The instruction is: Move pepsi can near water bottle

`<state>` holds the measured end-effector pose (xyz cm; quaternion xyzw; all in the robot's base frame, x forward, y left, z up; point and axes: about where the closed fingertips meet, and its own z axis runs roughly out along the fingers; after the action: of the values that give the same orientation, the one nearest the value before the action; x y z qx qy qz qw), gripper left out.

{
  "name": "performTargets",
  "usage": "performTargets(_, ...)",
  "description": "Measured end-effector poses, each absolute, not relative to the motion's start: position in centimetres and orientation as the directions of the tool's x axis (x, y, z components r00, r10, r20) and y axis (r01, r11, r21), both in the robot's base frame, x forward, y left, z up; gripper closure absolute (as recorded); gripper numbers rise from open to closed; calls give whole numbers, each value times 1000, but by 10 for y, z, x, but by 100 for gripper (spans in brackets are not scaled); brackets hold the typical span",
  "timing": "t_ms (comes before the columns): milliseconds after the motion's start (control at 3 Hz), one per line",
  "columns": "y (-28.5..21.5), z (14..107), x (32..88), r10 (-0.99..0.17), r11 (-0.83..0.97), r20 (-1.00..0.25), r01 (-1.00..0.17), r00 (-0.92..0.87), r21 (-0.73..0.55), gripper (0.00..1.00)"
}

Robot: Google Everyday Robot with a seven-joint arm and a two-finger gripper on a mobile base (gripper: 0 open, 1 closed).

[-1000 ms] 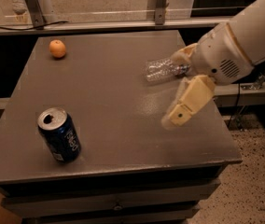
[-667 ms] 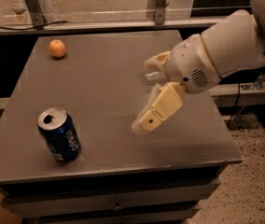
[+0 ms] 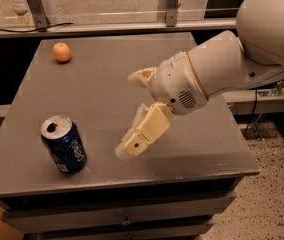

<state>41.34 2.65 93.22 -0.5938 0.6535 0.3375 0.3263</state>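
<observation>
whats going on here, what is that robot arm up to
A one-armed robot is working over a grey table. Its gripper hangs open above the middle of the table and holds nothing. It is to the right of the pepsi can, with a clear gap between them. The can stands upright near the front left corner and is not yet grasped. An orange sits at the back left. The water bottle does not show in this view; the arm may be hiding it.

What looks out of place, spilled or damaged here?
Nothing stands out. The pepsi can stands upright on the table, front left, opened, with no spill; the orange sits at the back left; the open pincer hovers over the middle.
</observation>
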Motion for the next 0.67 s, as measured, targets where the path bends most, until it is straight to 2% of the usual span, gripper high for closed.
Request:
performTargets(333,30,919,409,-506,55,-859,-997,-77,57,0)
performTargets(667,46,888,406,-405,35,-912,-998,-65,56,0)
